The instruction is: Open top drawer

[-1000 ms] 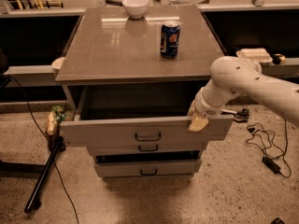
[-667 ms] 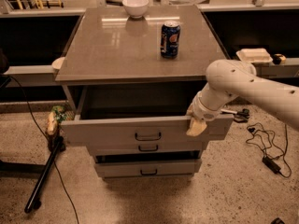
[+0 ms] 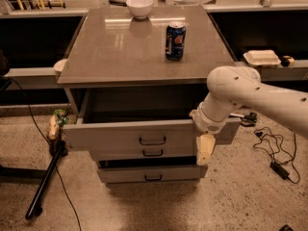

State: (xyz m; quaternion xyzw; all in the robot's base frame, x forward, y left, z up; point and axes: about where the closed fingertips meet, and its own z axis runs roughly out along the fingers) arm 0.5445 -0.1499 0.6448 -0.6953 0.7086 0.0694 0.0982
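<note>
The top drawer [image 3: 120, 134] is a wide grey drawer under the cabinet top, pulled out toward me, with a small dark loop handle [image 3: 152, 140] at its centre. Its inside is dark. My gripper [image 3: 205, 149] hangs from the white arm in front of the drawer's right end, to the right of the handle and apart from it. One pale finger [image 3: 205, 148] points downward over the front panel. Two shorter grey drawers [image 3: 153, 174] sit below; the lowest one stands slightly out.
On the cabinet top [image 3: 110, 52] stand a blue soda can [image 3: 175, 41] and a white bowl [image 3: 139, 6]. A black stand leg [image 3: 45, 182] and cable lie on the floor at left. Cables and a power brick [image 3: 279, 168] lie at right. A white container [image 3: 261, 57] rests on a shelf.
The arm and gripper have shifted slightly toward me, off the drawer's top edge. The drawer stays pulled out about the same.
</note>
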